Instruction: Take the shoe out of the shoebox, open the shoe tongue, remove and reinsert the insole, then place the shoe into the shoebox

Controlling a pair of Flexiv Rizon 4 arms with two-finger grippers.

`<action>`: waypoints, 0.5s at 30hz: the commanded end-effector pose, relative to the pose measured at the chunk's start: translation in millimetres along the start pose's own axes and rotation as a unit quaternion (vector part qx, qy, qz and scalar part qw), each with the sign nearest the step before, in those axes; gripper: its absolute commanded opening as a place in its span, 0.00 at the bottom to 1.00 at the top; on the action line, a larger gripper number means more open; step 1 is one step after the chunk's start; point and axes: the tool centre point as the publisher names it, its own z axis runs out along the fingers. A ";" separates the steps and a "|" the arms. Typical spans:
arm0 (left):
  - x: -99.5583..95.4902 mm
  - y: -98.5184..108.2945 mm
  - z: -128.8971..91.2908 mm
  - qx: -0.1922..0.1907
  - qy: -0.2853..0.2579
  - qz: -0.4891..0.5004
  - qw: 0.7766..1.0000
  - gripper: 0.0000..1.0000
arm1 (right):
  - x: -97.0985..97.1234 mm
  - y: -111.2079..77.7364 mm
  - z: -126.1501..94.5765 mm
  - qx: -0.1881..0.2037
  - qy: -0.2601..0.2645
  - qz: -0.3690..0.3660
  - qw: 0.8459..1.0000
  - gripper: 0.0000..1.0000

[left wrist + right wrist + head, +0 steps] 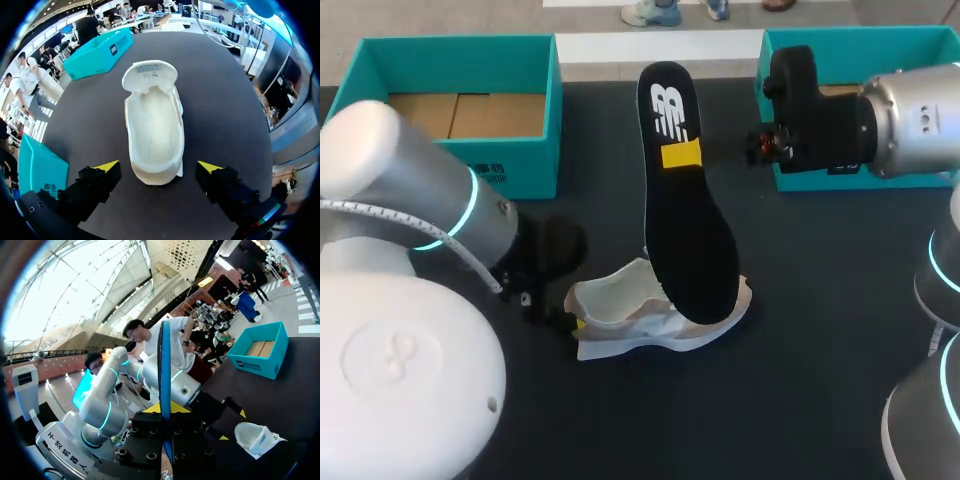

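The white shoe (154,130) lies on the dark table (800,330), tongue folded open, heel between the spread left fingers (107,166); the right fingers (152,409) pinch the removed black insole (685,230) over it, so reinserting and boxing in the teal cardboard shoebox (520,165) seemingly remain.

- The right gripper (165,409) clamps a thin black foam insole (164,370), upright and edge-on.
- A white fabric shoe (257,437) lies on the black tabletop (280,400).
- An open teal cardboard shoebox (260,352) stands well apart.
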 end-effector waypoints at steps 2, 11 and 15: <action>-0.6 -6.2 -0.4 -0.059 0.007 0.009 0.998 1.00 | -0.6 0.1 2.8 0.001 -0.002 0.001 1.000 0.00; -5.3 -14.5 -6.2 -0.139 0.024 0.006 0.990 1.00 | -0.6 0.1 2.8 0.001 -0.002 0.001 1.000 0.00; -5.2 -12.4 -8.3 -0.148 0.027 0.006 0.989 1.00 | -0.6 0.1 2.8 0.001 -0.002 0.001 1.000 0.00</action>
